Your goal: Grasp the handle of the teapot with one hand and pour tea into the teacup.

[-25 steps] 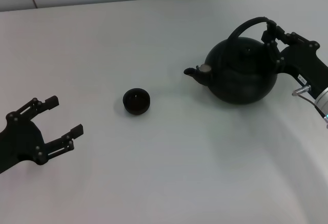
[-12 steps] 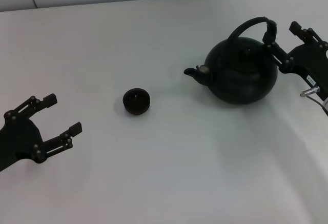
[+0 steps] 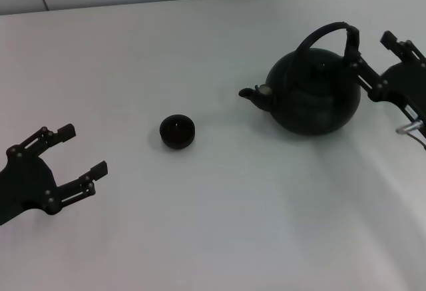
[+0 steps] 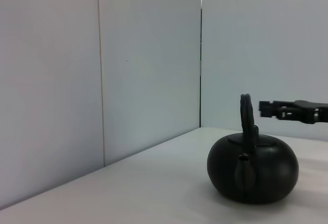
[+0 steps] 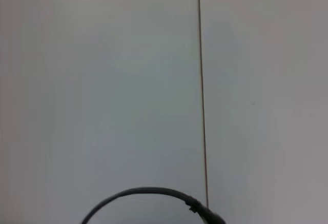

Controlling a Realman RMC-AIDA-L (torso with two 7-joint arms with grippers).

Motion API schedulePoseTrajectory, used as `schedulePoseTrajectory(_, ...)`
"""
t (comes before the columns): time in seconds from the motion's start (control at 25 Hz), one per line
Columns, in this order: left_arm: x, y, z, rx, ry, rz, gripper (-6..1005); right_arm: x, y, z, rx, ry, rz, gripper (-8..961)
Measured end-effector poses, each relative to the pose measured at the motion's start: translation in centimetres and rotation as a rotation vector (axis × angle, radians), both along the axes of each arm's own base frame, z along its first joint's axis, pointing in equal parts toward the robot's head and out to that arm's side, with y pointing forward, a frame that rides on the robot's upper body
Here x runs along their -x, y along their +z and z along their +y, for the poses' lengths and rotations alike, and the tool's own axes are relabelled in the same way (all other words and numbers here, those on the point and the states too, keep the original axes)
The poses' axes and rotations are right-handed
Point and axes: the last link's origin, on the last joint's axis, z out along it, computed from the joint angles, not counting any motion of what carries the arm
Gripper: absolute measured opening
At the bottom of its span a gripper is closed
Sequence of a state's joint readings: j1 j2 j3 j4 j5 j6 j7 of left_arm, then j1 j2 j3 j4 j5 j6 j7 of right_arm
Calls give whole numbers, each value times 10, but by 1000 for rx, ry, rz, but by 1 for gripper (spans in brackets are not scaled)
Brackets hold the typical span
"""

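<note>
While one teapot [image 3: 313, 92] stands, one teacup [image 3: 177, 132] seemingly sits apart.

Head view looks down on the desk [image 3: 219, 224] from above; left wrist view low, side-on; right wrist close, facing wall. All share the teapot [image 3: 313, 91] [image 4: 252, 170] handle [image 3: 323, 32] [image 4: 247, 114] [image 5: 148, 196].

— What does the robot's left gripper [image 3: 78, 153] look like?
— Matte black throughout: a broad body branching into two linkage fingers with blocky square tips, small pale screw heads dotting the joints.
— And the right gripper [image 3: 372, 39]?
— The same black linkage build with pale pivot screws; a silvery metal fitting [image 3: 407, 128] juts from its body at the frame's edge.
</note>
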State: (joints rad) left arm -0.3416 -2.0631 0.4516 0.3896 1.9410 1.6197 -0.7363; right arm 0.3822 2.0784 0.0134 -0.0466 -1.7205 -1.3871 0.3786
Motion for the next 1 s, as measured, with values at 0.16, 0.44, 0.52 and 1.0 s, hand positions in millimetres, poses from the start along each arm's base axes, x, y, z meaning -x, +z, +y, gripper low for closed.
schedulePoseTrajectory(0.16, 0, 0, -2, 7, -2, 2, 864, 1, 5, -25, -25, 61, 50, 715)
schedulePoseTrajectory(0.44, 1, 0, -2, 11, -5, 3, 863, -3, 10, -50, 0, 79, 158, 715)
schedulePoseTrajectory(0.52, 1, 0, -2, 11, -6, 4, 863, -5, 9, -51, 8, 65, 153, 715)
schedulePoseTrajectory(1.0, -3, -4, -4, 57, -40, 17, 864, 13, 8, -46, 421, 270, 82, 716)
